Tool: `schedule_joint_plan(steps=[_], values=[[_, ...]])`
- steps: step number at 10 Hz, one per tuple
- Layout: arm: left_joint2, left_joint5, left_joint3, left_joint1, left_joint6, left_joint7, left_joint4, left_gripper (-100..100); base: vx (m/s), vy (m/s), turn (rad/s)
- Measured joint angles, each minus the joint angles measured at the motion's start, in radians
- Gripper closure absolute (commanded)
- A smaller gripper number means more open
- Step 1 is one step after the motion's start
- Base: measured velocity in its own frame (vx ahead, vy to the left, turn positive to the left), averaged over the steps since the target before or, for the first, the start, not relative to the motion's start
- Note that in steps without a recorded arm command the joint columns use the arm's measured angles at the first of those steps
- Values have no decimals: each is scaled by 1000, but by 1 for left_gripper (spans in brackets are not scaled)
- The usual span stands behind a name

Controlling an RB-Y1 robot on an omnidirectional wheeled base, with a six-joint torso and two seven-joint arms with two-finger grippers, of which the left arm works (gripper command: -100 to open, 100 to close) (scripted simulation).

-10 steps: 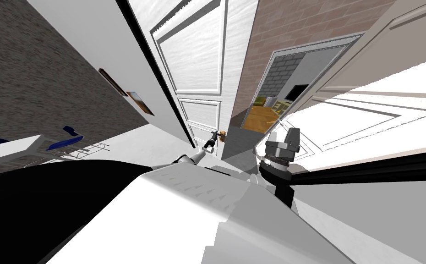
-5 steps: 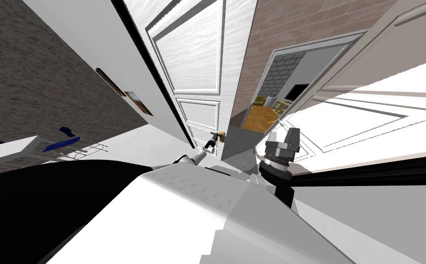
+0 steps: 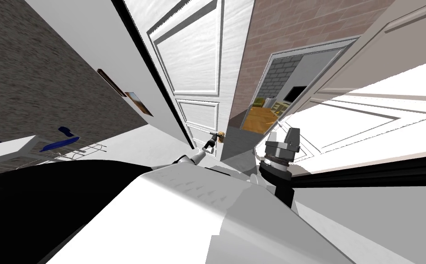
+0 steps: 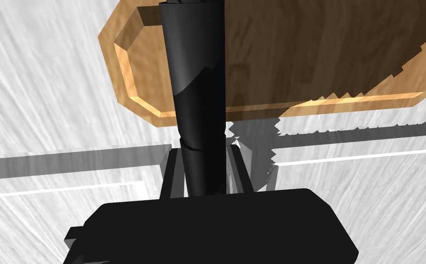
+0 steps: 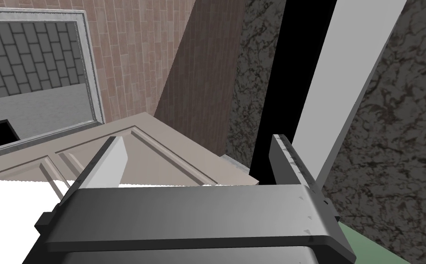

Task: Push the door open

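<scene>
Left end effector (image 4: 205,156) is clamped narrow on the dark lever handle (image 4: 197,82) of the white panelled door (image 3: 193,59), beside its tan backplate (image 4: 299,68). Right end effector (image 5: 197,140) stands wide, near the chest.

A narrow free passage is seen at centre frame, bounded by the white door (image 3: 193,59) at upper centre and a second white door (image 3: 368,123) at right; beyond it a brick wall (image 3: 294,23) is seen.
</scene>
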Motion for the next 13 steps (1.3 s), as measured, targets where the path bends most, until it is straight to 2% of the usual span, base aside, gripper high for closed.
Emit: schedule_joint_plan(steps=[2,3,5,8,9,10,11,12,13], values=[[11,1,17,15,20,-13,-30,100,134,-78,30],[15,2,21,12,21,-15,-33,100,63,-27,-3],[23,5,27,-28,-22,-2,38,100,136,-103,50],[34,7,38,-28,-23,-2,33,100,67,-37,16],[39,7,50,7,5,-15,-22,100,105,-75,79],[44,8,55,9,15,-20,-26,100,40,-38,17],[43,9,61,4,12,-22,-21,100,9,-12,-1],[46,10,60,-15,-4,-16,9,100,101,-63,50],[47,11,65,-37,-33,-8,63,100,117,-112,33]])
